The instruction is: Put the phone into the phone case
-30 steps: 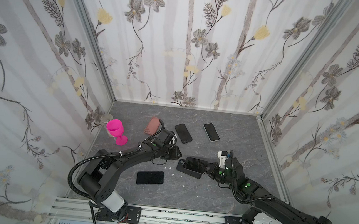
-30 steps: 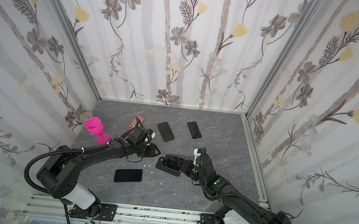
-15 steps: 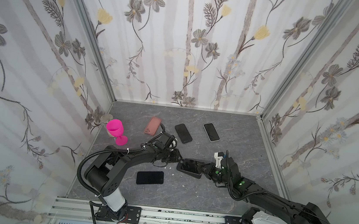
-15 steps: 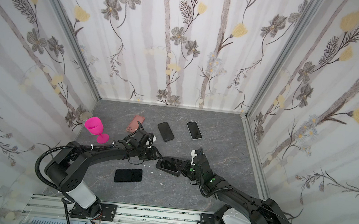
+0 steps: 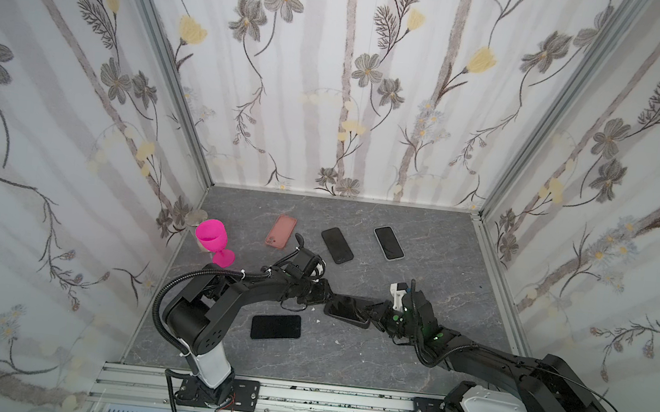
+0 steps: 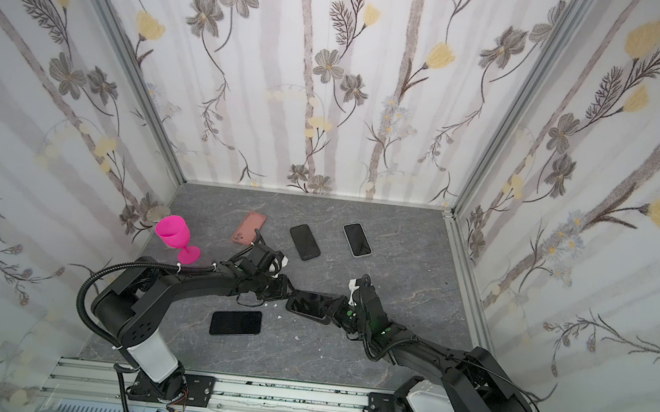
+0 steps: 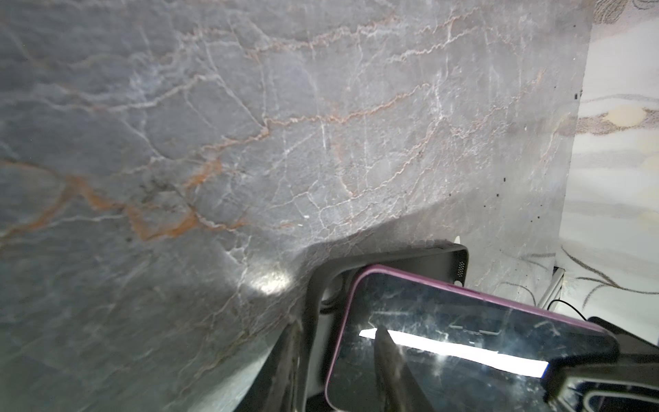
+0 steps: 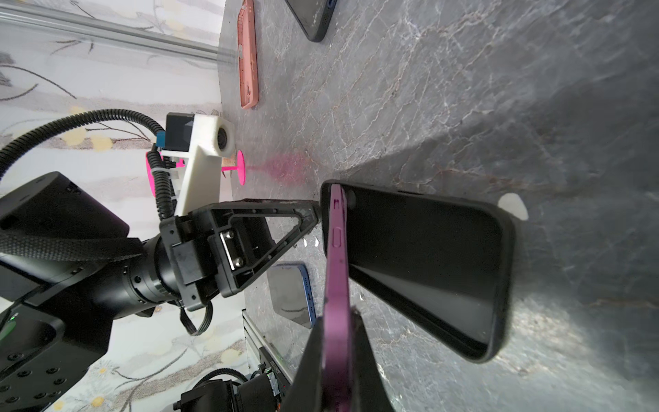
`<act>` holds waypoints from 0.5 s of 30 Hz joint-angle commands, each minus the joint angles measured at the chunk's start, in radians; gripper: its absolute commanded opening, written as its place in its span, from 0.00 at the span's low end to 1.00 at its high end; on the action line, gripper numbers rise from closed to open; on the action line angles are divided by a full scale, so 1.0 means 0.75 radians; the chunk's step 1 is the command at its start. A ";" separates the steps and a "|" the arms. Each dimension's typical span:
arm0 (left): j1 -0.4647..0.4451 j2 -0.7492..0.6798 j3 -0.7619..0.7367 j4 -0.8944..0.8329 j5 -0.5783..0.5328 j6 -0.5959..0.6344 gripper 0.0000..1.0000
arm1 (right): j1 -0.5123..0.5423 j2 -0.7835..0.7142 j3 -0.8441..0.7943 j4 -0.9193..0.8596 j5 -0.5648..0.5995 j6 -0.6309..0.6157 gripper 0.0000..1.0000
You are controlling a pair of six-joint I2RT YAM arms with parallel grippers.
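Evidently, your right claw (image 8: 337, 342) pinches the purple phone (image 8: 337, 264) edgewise, tilting its free end into the black phone case (image 8: 428, 264) on the table (image 8: 463, 89). Your left claw (image 5: 327, 297) straddles the case's end, apparently bracing it; whether it clamps cannot be told.

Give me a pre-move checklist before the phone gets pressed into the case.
1. Right hand shut on purple phone: ok.
2. Left hand gripping black case: cannot tell.
3. One phone end meeting the case's end wall: ok.
4. Phone seated flat in case: not ok, angled out.
5. Blue-edged phone apart from case: ok.
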 commanded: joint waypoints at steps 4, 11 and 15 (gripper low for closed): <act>-0.014 0.025 -0.013 0.061 0.031 -0.024 0.34 | -0.021 0.037 -0.046 0.156 -0.024 0.074 0.00; -0.041 0.047 -0.019 0.087 0.050 -0.057 0.34 | -0.041 0.126 -0.058 0.267 -0.085 0.035 0.00; -0.058 0.059 -0.022 0.091 0.050 -0.073 0.34 | -0.052 0.208 -0.078 0.368 -0.118 0.045 0.00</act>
